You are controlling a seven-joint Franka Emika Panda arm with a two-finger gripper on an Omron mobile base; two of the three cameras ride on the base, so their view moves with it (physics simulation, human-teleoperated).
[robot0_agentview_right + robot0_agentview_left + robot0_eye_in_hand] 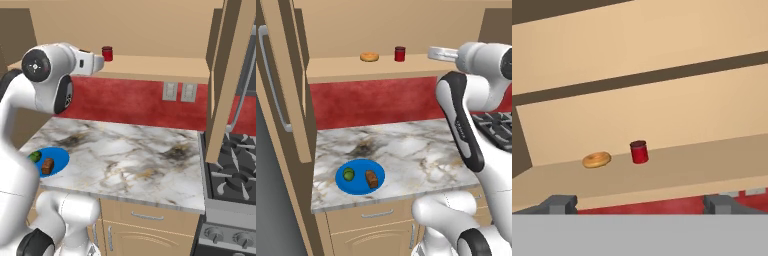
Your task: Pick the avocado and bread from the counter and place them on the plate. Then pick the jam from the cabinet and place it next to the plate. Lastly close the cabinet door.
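**Red jam jar on cabinet shelf, pincer open and empty**

Left base view: you've got the blue plate (pixel 360 177) at the front-left of the marble worktop (pixel 406 150), w/ the avocado (pixel 348 174) on its left half and the bread (pixel 372 178) on its right, apart from each other. Up on the cabinet (pixel 381 67) shelf, the jam (pixel 400 53) stands upright, the ring pastry (pixel 369 57) just to its left. Cabinet door (pixel 278 85) hangs open at far left. Pincer (pixel 437 53) sits right of the jam at shelf height, not touching it.

Right base view: jam (pixel 107 53) shows just beyond the hand. Plate (pixel 52 161) w/ avocado (pixel 34 156) and bread (pixel 47 166) lies at lower left. Stove (pixel 232 170) is right of the worktop.

Hand view: your pincer (pixel 640 204) has its tips spread wide, nothing between them. Jam (pixel 639 151) is near centre, well ahead on the shelf, pastry (pixel 596 160) to its left.
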